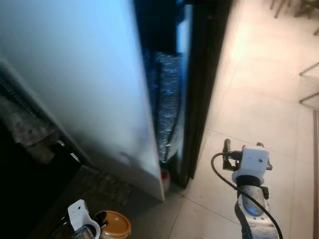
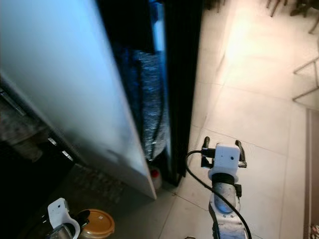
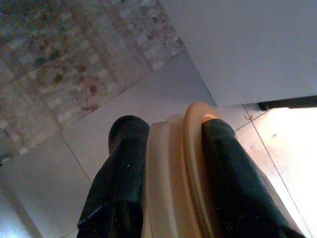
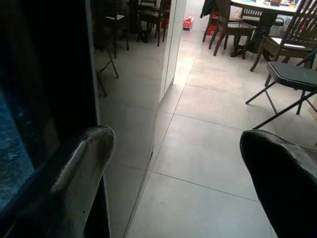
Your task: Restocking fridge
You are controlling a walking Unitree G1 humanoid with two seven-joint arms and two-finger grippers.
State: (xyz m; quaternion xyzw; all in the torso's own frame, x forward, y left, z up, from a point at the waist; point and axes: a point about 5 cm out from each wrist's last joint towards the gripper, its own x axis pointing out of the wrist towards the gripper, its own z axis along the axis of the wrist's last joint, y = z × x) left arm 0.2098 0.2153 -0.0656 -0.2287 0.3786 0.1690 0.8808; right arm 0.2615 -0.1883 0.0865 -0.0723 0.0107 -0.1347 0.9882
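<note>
the left hand is clamped on a lidded tub, low beside the white fridge door. the right hand, fingers apart, nears the door edge (it could bump it, or the tub could slip).

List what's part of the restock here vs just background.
Job:
- fridge door, ajar
- fridge interior
- tan lidded container, held by left gripper
- right gripper, open, near the door edge

Background:
- folding chair
- dining table
- tile floor
</note>
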